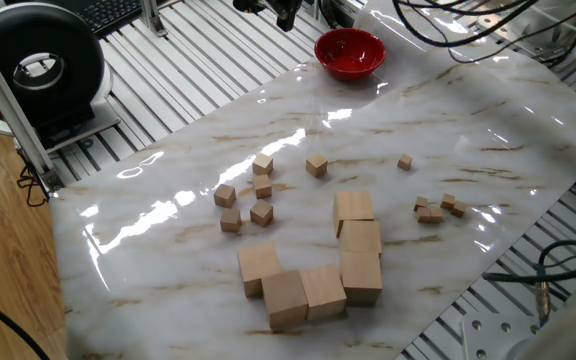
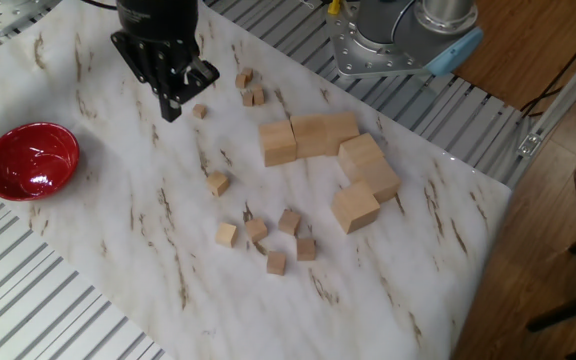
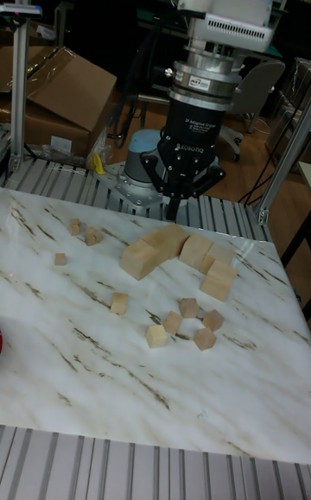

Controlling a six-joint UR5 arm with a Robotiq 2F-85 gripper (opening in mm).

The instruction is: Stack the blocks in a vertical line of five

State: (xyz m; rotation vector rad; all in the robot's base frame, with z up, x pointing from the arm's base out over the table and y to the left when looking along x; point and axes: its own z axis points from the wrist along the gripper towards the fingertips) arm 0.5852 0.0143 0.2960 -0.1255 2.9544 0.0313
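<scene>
Your gripper [image 2: 171, 95] hangs above the marble surface [image 2: 108, 230] with nothing between its jaws; they are fully closed. The small blocks [image 2: 268, 238] lie loose and unstacked toward 5 o'clock of it, past the large cubes [image 2: 333, 160], so no stack is begun.

The arm hung above the table, wrist pointing straight down. The black gripper [image 2: 172, 92] was off the surface, holding nothing. Its fingers [image 3: 173, 204] were fully closed.
</scene>
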